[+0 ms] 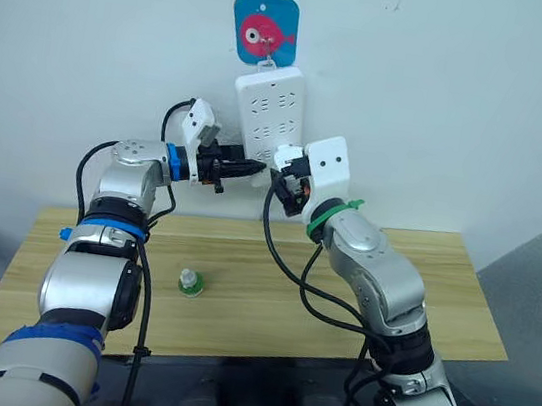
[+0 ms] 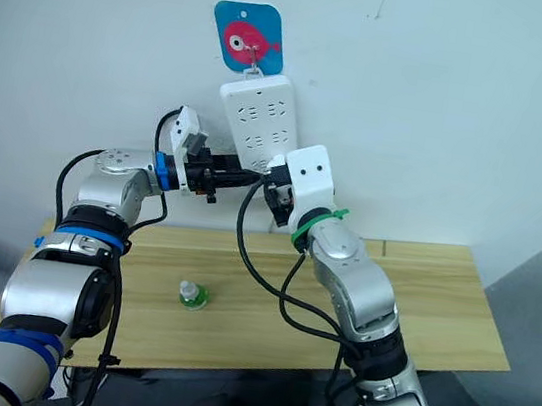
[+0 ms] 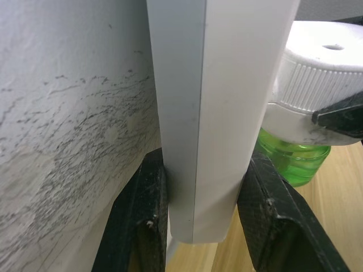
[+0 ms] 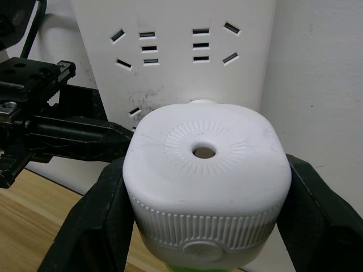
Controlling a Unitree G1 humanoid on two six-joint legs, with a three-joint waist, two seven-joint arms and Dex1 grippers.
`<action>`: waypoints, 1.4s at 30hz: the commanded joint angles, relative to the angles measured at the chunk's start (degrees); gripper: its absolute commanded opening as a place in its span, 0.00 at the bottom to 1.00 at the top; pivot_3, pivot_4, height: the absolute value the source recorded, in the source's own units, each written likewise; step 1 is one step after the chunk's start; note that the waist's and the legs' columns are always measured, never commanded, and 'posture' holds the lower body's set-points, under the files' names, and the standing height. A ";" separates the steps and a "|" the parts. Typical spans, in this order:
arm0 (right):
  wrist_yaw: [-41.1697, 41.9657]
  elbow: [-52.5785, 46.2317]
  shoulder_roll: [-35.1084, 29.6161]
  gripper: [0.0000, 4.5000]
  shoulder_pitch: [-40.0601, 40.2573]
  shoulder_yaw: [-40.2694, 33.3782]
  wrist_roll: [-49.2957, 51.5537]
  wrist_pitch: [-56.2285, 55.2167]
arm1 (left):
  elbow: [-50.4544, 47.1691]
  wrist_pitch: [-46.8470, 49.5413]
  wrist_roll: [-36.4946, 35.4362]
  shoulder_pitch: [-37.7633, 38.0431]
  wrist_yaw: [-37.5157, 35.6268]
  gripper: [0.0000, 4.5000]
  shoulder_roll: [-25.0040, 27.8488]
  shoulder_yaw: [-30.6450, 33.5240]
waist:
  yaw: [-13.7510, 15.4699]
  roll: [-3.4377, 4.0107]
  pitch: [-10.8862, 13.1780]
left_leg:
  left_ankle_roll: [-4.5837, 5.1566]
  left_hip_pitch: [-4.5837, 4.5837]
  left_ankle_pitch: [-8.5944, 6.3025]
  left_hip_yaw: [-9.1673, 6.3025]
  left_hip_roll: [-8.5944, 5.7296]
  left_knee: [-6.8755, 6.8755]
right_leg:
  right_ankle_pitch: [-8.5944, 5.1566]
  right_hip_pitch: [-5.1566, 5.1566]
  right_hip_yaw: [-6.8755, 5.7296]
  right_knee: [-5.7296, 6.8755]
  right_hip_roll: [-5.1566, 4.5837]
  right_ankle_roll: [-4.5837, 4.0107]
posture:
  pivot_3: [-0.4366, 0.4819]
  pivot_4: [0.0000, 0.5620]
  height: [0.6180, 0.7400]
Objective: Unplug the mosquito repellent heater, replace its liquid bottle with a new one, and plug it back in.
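Nearest you, the mosquito repellent heater [image 4: 205, 184] sits clamped between the right gripper [image 4: 207, 215] fingers, one black pad on each side of its ribbed white body. Its vented top with the centre hole faces the wrist camera. It's held up against the lower end of the wall power strip [image 1: 271, 117], over the lowest row of sockets; you can't tell whether the prongs are seated. A green bottle [image 3: 292, 161] hangs under the heater, screwed into its base.

Your left gripper [image 3: 204, 221] is closed on the strip's lower edge, fingers [image 3: 144, 226] pinching both sides of the white casing, right beside the heater.

Down on the wooden table [image 1: 441, 288], a small green bottle with a white top [image 1: 189, 281] stands upright, well apart from both grippers. The strip hangs from a blue hook plate with a pink fish [image 1: 265, 31] on the wall.
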 commanded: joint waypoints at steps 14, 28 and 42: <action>4.54 -21.76 -0.84 0.66 5.31 -13.05 6.77 11.53 | -2.48 -4.52 0.34 4.21 3.14 0.29 4.44 0.97 | -1.14 0.07 0.03 | 0.08 0.09 0.15 0.05 0.01 -0.01 | 0.09 0.04 0.10 0.01 0.02 0.10 | 0.17 0.34 1.00; 5.49 -23.83 9.90 0.66 8.05 -24.13 22.41 9.45 | -53.14 4.48 -13.80 37.84 1.88 1.00 15.10 4.94 | -3.14 0.21 0.07 | 0.04 -0.40 0.16 0.05 0.15 -0.20 | 0.11 -1.02 0.14 0.95 0.03 0.09 | 0.28 0.29 1.00; -5.64 -21.48 14.36 0.66 9.78 -24.99 39.82 7.94 | -64.30 16.46 -16.69 31.69 17.79 1.00 -0.13 -3.20 | -0.21 0.21 0.06 | -0.17 -0.39 0.31 0.12 0.03 -0.06 | 0.10 -0.89 0.31 0.89 0.09 0.09 | 0.27 0.28 1.00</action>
